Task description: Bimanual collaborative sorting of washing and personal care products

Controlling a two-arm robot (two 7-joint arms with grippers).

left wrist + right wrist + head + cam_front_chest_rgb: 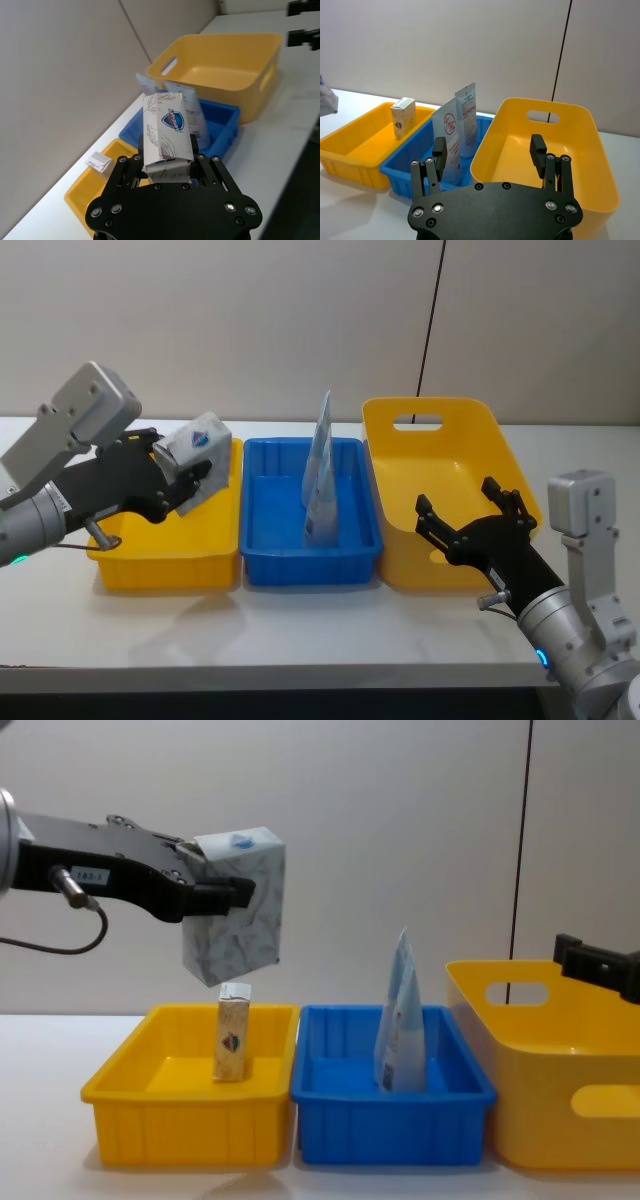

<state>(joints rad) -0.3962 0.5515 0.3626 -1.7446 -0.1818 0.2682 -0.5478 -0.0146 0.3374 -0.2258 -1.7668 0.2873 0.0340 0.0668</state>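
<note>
My left gripper (190,475) is shut on a white soft pack (198,443) with a grey leafy pattern and a blue shield mark. It holds the pack (236,907) in the air above the small yellow bin (180,1125). A slim tan carton (232,1044) stands upright inside that bin. Two tall pale pouches (451,137) stand upright in the blue bin (311,562). My right gripper (460,502) is open and empty, hovering over the front right part of the large yellow bin (400,455). In the right wrist view its fingers (538,149) are spread wide.
The three bins stand side by side on the white table (300,635), with the wall close behind them. The large yellow bin (547,150) has nothing in it. A thin dark seam runs down the wall behind it.
</note>
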